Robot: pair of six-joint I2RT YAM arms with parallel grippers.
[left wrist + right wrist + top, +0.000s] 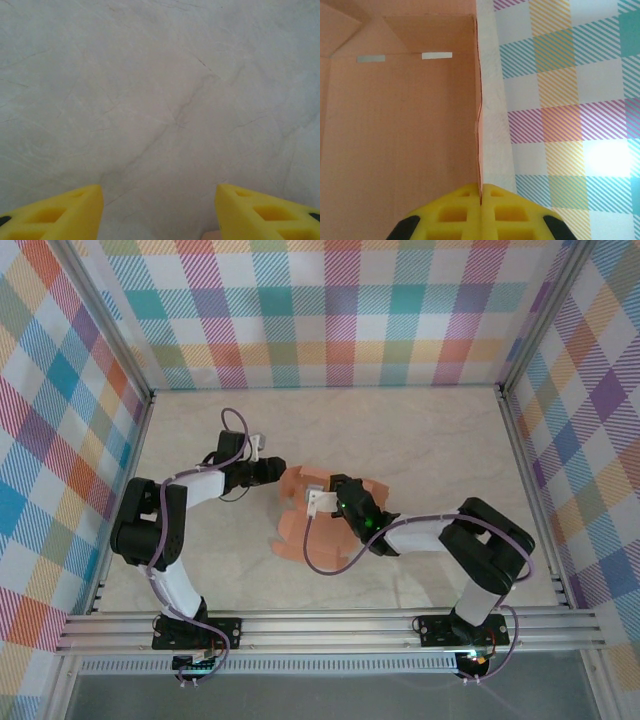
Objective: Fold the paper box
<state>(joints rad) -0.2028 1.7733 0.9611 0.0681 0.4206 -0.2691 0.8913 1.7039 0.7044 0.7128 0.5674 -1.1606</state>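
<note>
Here, my right gripper [481, 186] is clenched on one thin wall of the paper box [297, 530], midway between the left and right edges of the table [420, 430], apparently to steady it, while my left gripper [159, 192] hovers beside it, parted and grasping nothing.

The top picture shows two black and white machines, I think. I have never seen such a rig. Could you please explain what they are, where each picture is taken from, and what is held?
They are two robot arms, bolted at the near edge of a pale marble-patterned table, inside colourful checked walls. The top picture is taken from above and behind them. The other two come from a camera on each wrist. On the table lies the paper box, a thin salmon-orange cardboard sheet, partly folded. The right gripper is shut on one thin edge of it. The left gripper is open near it and holds nothing.
</note>
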